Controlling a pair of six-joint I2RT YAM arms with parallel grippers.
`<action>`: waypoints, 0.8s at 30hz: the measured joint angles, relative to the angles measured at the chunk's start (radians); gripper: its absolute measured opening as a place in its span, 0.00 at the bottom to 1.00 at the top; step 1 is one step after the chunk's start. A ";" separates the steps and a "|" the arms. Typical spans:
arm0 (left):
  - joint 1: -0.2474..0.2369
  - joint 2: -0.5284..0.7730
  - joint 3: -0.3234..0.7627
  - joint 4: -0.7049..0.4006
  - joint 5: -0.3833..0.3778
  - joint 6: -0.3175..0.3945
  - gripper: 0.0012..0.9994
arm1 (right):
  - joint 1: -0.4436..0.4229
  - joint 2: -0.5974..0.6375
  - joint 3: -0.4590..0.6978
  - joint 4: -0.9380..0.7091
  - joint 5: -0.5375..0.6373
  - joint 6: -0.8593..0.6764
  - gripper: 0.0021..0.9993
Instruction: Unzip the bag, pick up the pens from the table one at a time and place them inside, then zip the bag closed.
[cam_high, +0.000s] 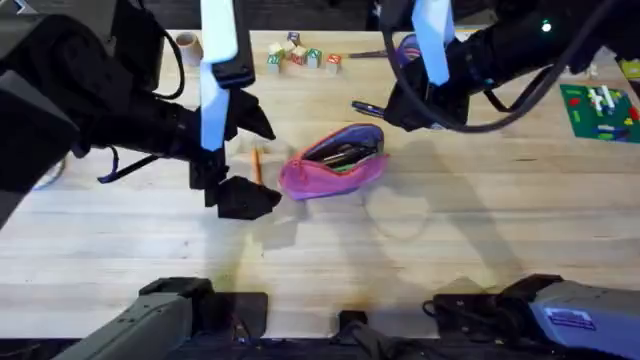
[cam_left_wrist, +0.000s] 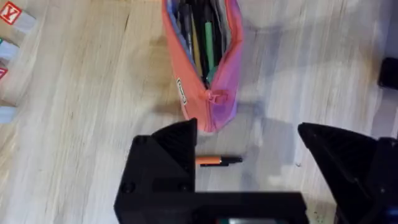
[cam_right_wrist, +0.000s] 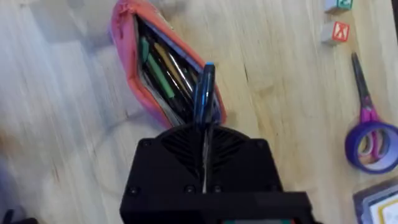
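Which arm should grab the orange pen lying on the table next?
The left. Its open pincer hangs right over the orange pen beside the bag, while the right pincer is shut on a dark pen near the bag's open mouth.

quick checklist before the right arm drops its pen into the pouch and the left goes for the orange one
1. Bag unzipped: ok, its mouth gapes and pens show inside.
2. Right tool has a pen: ok, shut on a dark blue pen.
3. Pen over the opening: cannot tell exactly; in the right wrist view its tip points at the bag's near end, close to the rim.
4. Orange pen free to grab: ok, it lies flat on the table, just off the bag's closed end.
5. Left tool ready: ok, fingers open wide, either side of the orange pen.
6. Scissors out of the way: ok, apart from the bag.
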 joint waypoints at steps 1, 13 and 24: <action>0.000 0.000 0.000 0.000 0.000 0.000 1.00 | 0.000 0.000 0.000 0.000 -0.007 -0.025 0.03; 0.000 0.000 0.000 0.000 0.000 0.000 1.00 | 0.051 0.067 0.000 -0.026 -0.037 -0.233 0.03; 0.000 0.000 0.000 0.000 0.000 0.000 0.99 | 0.066 0.175 0.000 -0.031 -0.039 -0.287 0.03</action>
